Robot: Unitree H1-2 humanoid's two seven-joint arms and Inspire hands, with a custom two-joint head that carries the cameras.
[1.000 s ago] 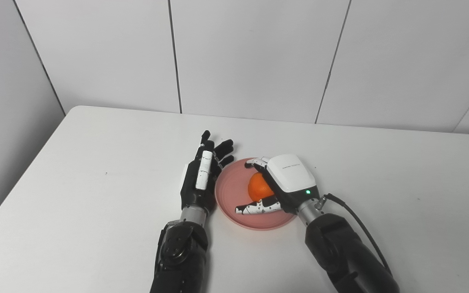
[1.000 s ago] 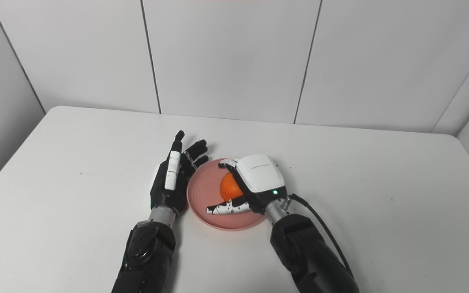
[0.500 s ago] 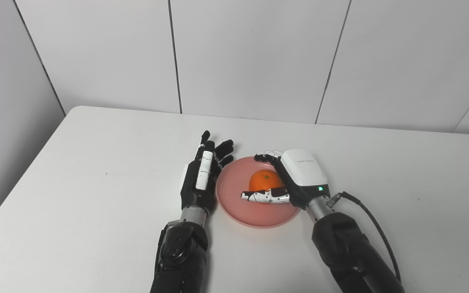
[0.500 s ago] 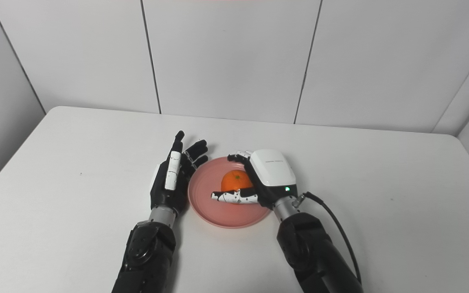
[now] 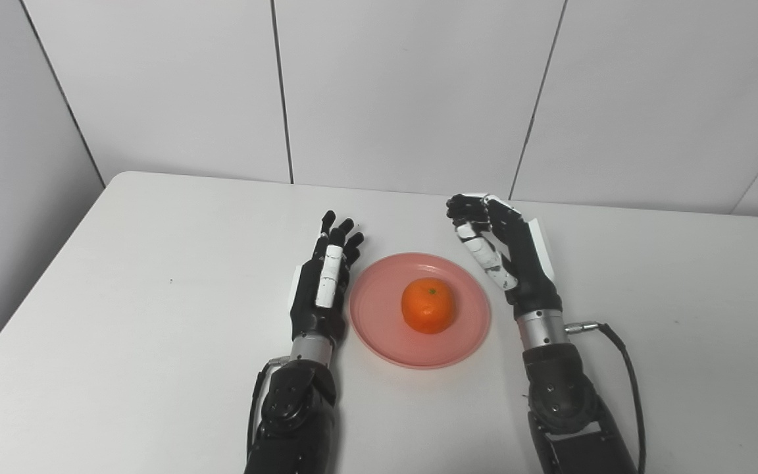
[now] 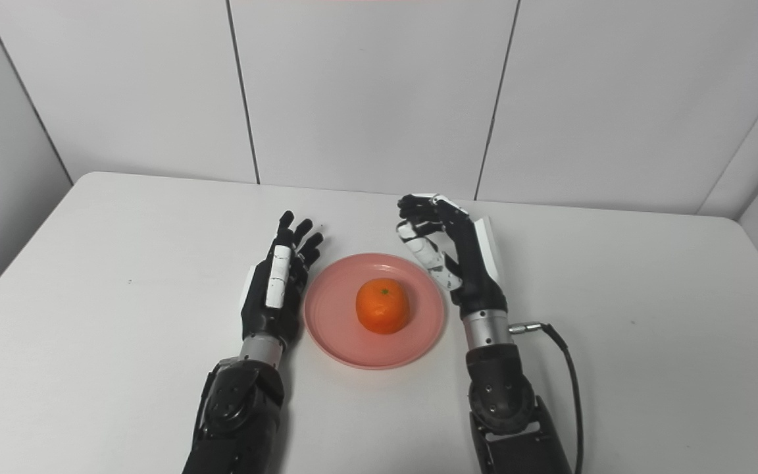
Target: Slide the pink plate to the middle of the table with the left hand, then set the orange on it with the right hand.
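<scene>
The pink plate (image 5: 379,329) lies near the middle of the white table (image 5: 155,263), and the orange (image 5: 428,305) sits upright in its centre. My left hand (image 5: 323,289) rests edge-on just left of the plate's rim, fingers straight and apart, holding nothing. Raised to the right of the plate, my right hand (image 5: 507,253) is open with its fingers loosely curled, palm facing the plate and clear of the orange.
A black cable (image 5: 622,359) runs from the right wrist over the table. White wall panels (image 5: 405,92) rise just behind the table's far edge. Bare tabletop spreads to the left and to the right of the arms.
My right hand let go of the orange, lifted off the plate and drew back to the right. The orange stays on the plate. My left hand's fingers straightened slightly.
</scene>
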